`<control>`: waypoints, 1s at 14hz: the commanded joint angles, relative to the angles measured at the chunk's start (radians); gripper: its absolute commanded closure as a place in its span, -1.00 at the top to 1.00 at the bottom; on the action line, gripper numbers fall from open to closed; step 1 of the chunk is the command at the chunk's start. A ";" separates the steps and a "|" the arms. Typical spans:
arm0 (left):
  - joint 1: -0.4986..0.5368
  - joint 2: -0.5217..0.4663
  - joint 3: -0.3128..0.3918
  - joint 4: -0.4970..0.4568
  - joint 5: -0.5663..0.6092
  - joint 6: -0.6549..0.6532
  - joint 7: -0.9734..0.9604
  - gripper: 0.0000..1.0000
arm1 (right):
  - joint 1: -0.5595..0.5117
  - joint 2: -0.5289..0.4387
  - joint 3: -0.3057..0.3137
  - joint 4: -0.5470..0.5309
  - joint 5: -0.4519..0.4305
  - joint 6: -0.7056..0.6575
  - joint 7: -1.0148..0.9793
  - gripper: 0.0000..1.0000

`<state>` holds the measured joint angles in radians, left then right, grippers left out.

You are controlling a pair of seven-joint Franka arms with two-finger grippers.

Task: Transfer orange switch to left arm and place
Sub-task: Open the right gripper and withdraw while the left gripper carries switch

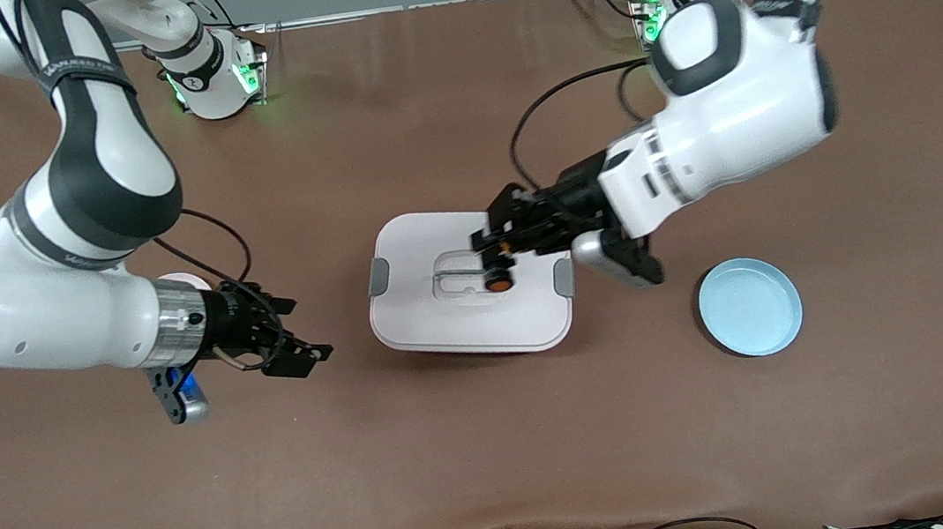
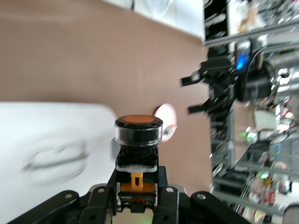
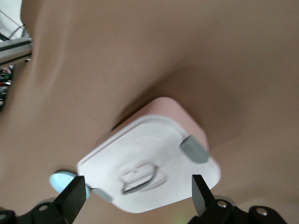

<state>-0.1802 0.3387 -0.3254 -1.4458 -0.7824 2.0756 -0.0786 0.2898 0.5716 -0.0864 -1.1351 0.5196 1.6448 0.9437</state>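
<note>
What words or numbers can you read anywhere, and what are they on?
No text reads clearly.
Grey lettering on the dark band of the right white robot arm: too small to read.
A round mark on that arm's base: too blurred to read.
The white lidded box, the round light blue plate and the black push-button switch with the orange cap: no writing visible.

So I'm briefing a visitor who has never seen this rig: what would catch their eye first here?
Probably the left gripper held over the large white lidded box at the table's middle, jaws shut on the tiny black push-button switch with its orange cap. Next, the right gripper, jaws open, moving above the brown table toward the right arm's end. A round light-blue plate lies toward the left arm's end.
</note>
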 commanded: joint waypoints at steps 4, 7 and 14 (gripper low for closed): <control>0.152 -0.139 -0.001 -0.036 0.181 -0.328 0.014 -1.00 | -0.069 -0.002 0.014 0.034 -0.212 -0.206 -0.279 1.00; 0.202 -0.167 0.005 -0.010 0.264 -0.426 0.007 -1.00 | -0.096 -0.024 0.014 0.035 -0.317 -0.281 -0.451 1.00; 0.225 -0.165 0.029 0.074 0.581 -0.673 -0.208 -1.00 | -0.199 -0.088 0.013 0.034 -0.435 -0.433 -0.836 1.00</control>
<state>0.0288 0.1771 -0.3072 -1.3963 -0.2406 1.4575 -0.1884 0.1138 0.5075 -0.0895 -1.0980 0.1290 1.2477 0.1854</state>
